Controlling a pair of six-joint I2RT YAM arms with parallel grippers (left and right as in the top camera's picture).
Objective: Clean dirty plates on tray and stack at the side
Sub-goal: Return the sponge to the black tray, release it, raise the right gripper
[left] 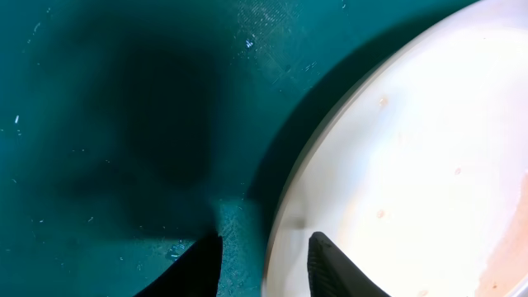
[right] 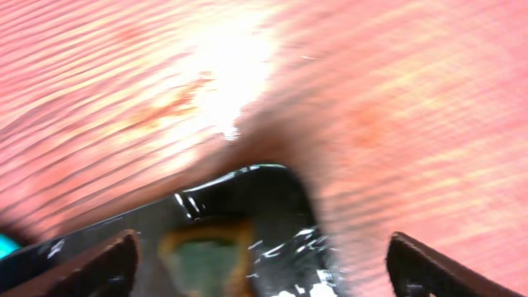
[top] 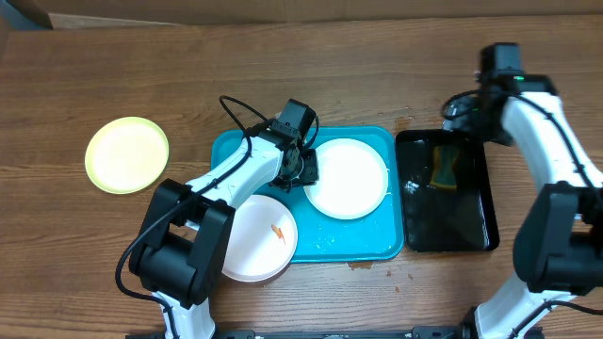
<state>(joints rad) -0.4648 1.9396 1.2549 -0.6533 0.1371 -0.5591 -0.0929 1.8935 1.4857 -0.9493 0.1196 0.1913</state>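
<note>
From above, the turquoise tray [top: 229, 151] sits mid-surface with one white plate [top: 353, 179] lying flat in its right half. A second white plate [top: 247, 247], carrying an orange speck, overlaps the tray's lower left corner. The yellow-green plate [top: 127, 154] lies alone on the wood, well off to the left, which I take as the start of the side stack. The left end effector [top: 306, 169] is down at the left rim of the plate on the tray. The right end effector [top: 459, 115] hangs over the top edge of the black tray [top: 471, 235], where a sponge [top: 445, 166] lies in dark liquid.

The left wrist view shows its two fingertips [left: 205, 266] set narrowly apart and astride the plate's rim [left: 285, 223], with a strip of tray showing between one finger and the rim, so nothing is clamped. Faint brown specks dot the plate.

The right wrist view is blurred, but the end effector [right: 264, 272] is spread wide and empty, with the sponge [right: 202, 252] lying in the black tray's corner just below.

I'd judge the tray's right-hand plate is the one being worked on. Next, the left needs to pinch that thin rim squarely, and the right must lift away from the sponge.
</note>
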